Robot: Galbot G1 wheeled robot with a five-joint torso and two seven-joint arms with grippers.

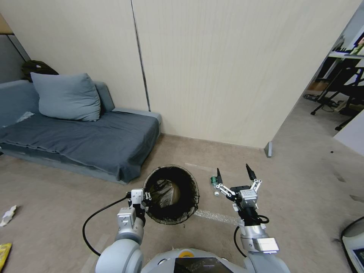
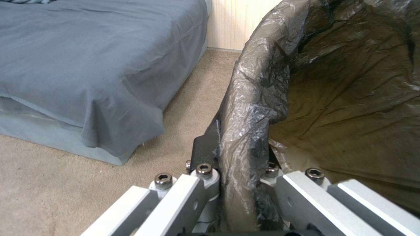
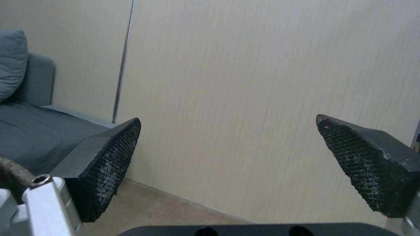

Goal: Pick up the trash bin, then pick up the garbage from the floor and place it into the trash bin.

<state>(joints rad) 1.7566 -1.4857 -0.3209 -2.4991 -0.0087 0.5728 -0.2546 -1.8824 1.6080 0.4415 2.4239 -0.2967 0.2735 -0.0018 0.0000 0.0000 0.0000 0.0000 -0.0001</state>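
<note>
Left gripper [image 1: 146,199] clamped on round bag-lined trash bin [image 1: 172,194] rim, bin lifted; right gripper [image 1: 234,175] spread wide, empty; small green bottle [image 1: 214,181] on floor just beyond it, yellow wrapper [image 1: 3,253] far left uncollected.

The floor [image 1: 303,178] at the lower right of the head view is bare and wide, so there is lots of room there. The right tool [image 1: 234,173] hangs over it with its two fingers spread far apart. A small bottle [image 1: 214,182] lies on the floor just beside it, with bare floor around it.

In the middle, the trash bin [image 1: 171,194] takes up the space, and the left tool [image 1: 146,197] is pinched on its rim. The gray sofa [image 1: 76,140] blocks the left side. The tall wall [image 1: 227,68] closes off the top. Scraps [image 1: 8,215] lie at the far left edge.
</note>
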